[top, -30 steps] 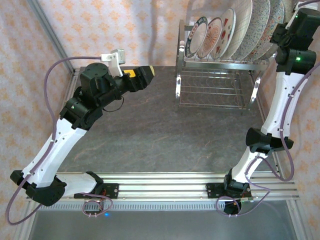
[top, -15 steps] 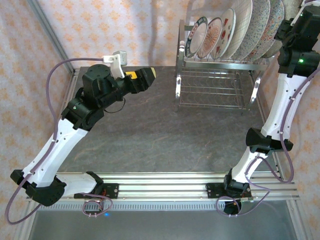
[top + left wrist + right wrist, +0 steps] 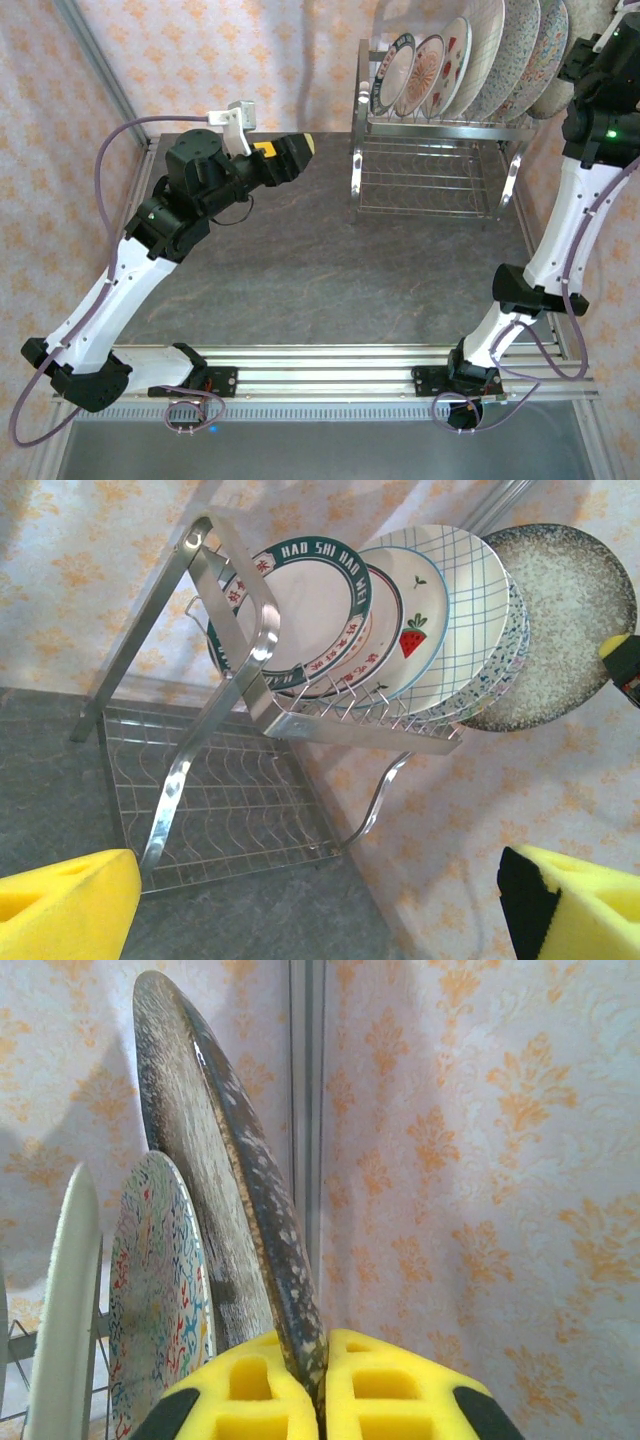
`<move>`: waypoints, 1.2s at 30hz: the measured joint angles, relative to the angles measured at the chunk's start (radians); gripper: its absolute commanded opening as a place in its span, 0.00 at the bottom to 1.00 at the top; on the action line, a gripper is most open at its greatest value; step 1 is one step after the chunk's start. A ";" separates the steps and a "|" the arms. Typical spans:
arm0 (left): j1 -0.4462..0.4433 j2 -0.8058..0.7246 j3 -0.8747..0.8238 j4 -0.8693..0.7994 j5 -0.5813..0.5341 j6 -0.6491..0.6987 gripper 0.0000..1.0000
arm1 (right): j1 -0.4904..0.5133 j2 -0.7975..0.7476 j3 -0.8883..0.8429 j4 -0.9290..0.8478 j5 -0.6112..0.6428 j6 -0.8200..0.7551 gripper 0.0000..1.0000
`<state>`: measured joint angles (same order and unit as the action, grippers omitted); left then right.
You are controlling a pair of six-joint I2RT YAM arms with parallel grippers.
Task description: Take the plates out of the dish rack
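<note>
The right gripper (image 3: 320, 1385) has its two yellow foam pads pressed together on the rim of the speckled plate (image 3: 225, 1190), with the dark edge pinched in the seam between them. The plate stands upright on edge and rises out of the grip. Just beside it, on its left, stands the squiggle-patterned plate (image 3: 160, 1290), covered in small multicoloured marks. The left gripper (image 3: 320, 910) is spread wide and holds nothing, its yellow pads sitting at the two lower corners of the left wrist view. It hovers above the tabletop (image 3: 300, 270) near the far edge, left of centre, and points toward the dish rack (image 3: 250, 690). This chrome wire rack stands at the far right corner of the tabletop. In its upper slots the plates stand on edge in a close, overlapping row. Nearest the left gripper is the green-rimmed plate (image 3: 310, 590), white with lettering around its rim. Behind it come the red-marked plate (image 3: 378, 630), the strawberry plate (image 3: 420, 615) and the blue checked plate (image 3: 470, 580). The squiggle-patterned plate and the speckled plate follow at the right end of the row, where a yellow pad of the right gripper shows against the speckled rim. Whether that plate's lower edge sits in a slot cannot be told. The right arm (image 3: 575, 210) rises along the right edge of the tabletop to that end of the row. The left arm (image 3: 120, 270) stretches from the near left corner toward the far edge.
</note>
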<state>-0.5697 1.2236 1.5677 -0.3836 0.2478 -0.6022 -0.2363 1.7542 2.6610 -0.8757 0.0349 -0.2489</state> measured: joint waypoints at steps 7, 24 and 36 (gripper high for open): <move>0.000 0.001 0.000 0.010 0.000 -0.003 0.91 | 0.000 -0.064 -0.035 -0.014 0.004 0.000 0.00; -0.085 0.048 -0.022 0.117 0.015 -0.087 0.90 | 0.000 -0.188 -0.129 -0.098 0.058 0.011 0.00; -0.171 0.064 -0.040 0.172 0.014 -0.130 0.90 | 0.000 -0.290 -0.145 -0.181 0.085 0.039 0.00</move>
<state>-0.7410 1.2873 1.5276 -0.2115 0.2623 -0.7319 -0.2363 1.4639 2.5160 -1.0569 0.1204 -0.2100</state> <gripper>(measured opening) 0.900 0.060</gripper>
